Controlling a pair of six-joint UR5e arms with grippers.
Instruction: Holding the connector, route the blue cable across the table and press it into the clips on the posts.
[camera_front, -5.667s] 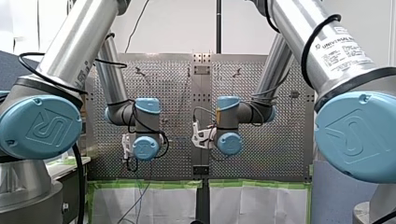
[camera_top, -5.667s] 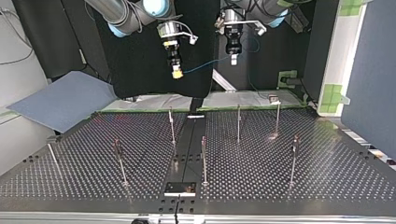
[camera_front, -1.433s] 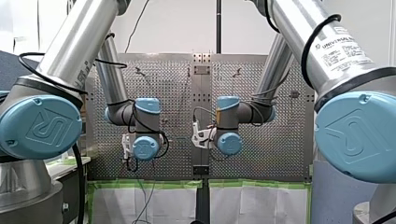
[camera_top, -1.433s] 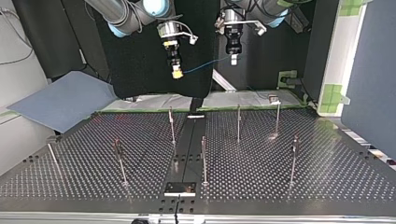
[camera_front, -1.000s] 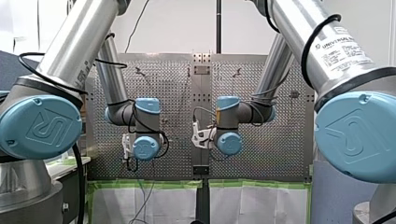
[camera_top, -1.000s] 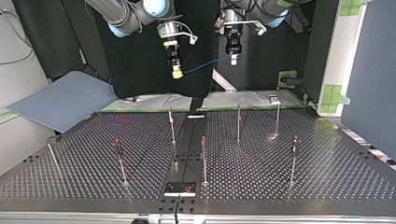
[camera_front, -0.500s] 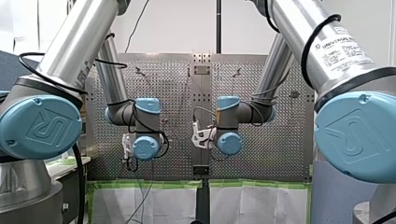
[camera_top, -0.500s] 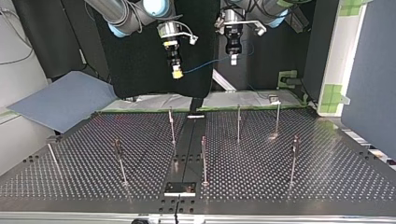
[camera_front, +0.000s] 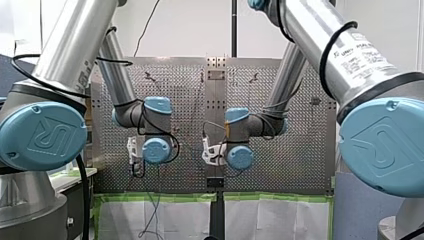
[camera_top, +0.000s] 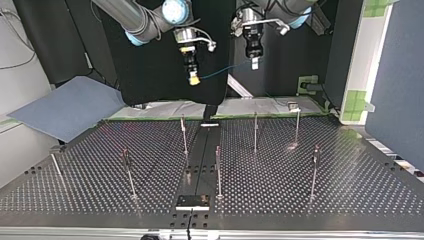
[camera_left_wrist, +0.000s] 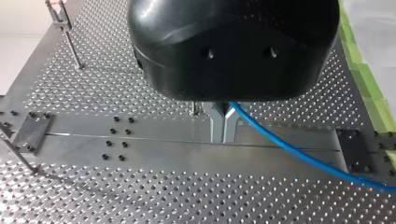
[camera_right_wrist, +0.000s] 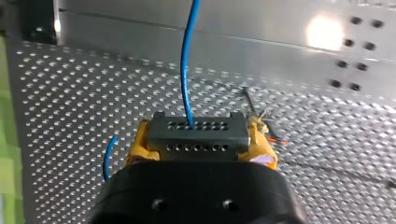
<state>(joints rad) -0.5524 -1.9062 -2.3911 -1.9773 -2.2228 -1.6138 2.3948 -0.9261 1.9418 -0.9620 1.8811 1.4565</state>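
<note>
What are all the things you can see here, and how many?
table: one, dark metal full of holes, under everything.
posts: seven, thin metal, standing upright across the table.
blue cable: one, blue, stretched in the air between the tools.
connector: one, dark grey, on the cable's end.
plate: one, black, table's near edge in the top view.
sheet: one, grey-blue, beside the table, top view's left.
green tape: strips, green, along the table's edge.
my right tool: one, yellow pads, shut on the connector.
my left tool: one, black, shut on the blue cable.
arms: two, silver with blue joints, above the table.
</note>
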